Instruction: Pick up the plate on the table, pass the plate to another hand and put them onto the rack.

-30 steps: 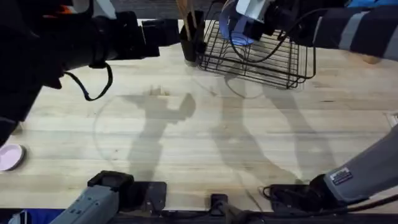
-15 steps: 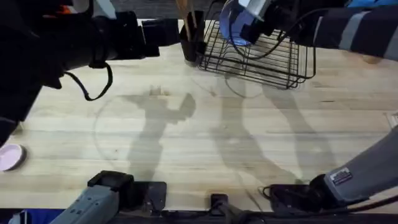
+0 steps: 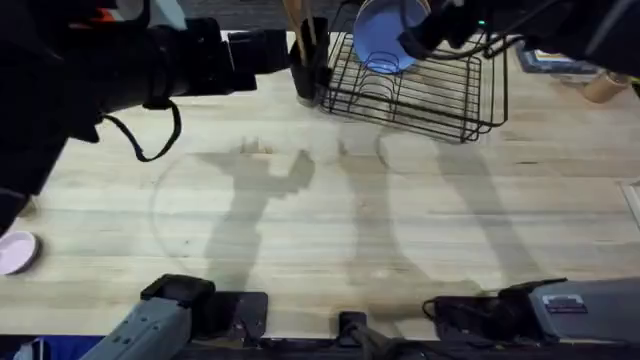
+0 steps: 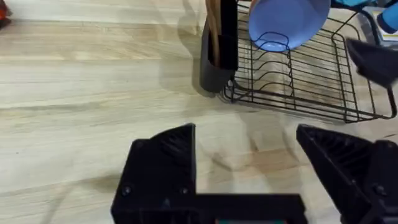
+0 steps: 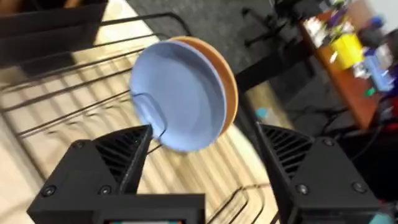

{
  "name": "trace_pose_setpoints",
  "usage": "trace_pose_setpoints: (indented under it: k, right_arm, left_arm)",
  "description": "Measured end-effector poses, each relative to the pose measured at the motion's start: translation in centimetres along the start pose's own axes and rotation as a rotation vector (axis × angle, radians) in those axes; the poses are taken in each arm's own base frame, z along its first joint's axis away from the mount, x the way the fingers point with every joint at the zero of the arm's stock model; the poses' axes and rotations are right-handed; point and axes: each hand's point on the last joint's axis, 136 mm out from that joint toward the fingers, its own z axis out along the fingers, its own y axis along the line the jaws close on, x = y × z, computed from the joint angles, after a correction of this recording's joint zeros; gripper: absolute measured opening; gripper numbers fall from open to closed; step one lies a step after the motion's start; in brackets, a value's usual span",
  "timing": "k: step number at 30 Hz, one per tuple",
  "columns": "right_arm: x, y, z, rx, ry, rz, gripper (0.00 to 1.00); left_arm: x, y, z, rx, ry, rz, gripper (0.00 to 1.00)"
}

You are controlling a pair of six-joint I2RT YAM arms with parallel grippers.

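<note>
With the left gripper [image 4: 245, 168] hanging open and empty over the table [image 3: 330, 230], the light-blue plate [image 3: 385, 45] is standing on edge in the black wire rack [image 3: 440, 95] at the far edge, seemingly released by the spread right gripper [image 5: 205, 162], leaving little undone.

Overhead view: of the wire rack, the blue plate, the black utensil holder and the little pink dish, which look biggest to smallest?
1. The rack.
2. The plate, standing in the rack.
3. The utensil holder.
4. The pink dish, cut off at the edge.
</note>
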Motion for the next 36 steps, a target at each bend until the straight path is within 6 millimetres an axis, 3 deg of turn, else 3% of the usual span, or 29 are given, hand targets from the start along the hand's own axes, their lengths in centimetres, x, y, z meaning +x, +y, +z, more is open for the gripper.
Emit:
trace_pose_setpoints:
  k: [13, 23, 36]
  right_arm:
    - [1.9, 2.9, -10.9, -0.091, 0.175, 0.382, 0.993]
    - [2.6, 4.2, -16.9, -0.074, 0.217, 0.687, 0.994]
    - [2.7, 4.2, -17.0, -0.073, 0.223, 0.712, 0.993]
  left_arm:
    - [-0.1, 0.0, 0.0, 0.001, -0.004, 0.001, 0.995]
    - [-0.1, 0.0, 0.0, 0.001, -0.004, 0.001, 0.995]
    - [-0.1, 0.0, 0.0, 0.001, -0.004, 0.001, 0.995]
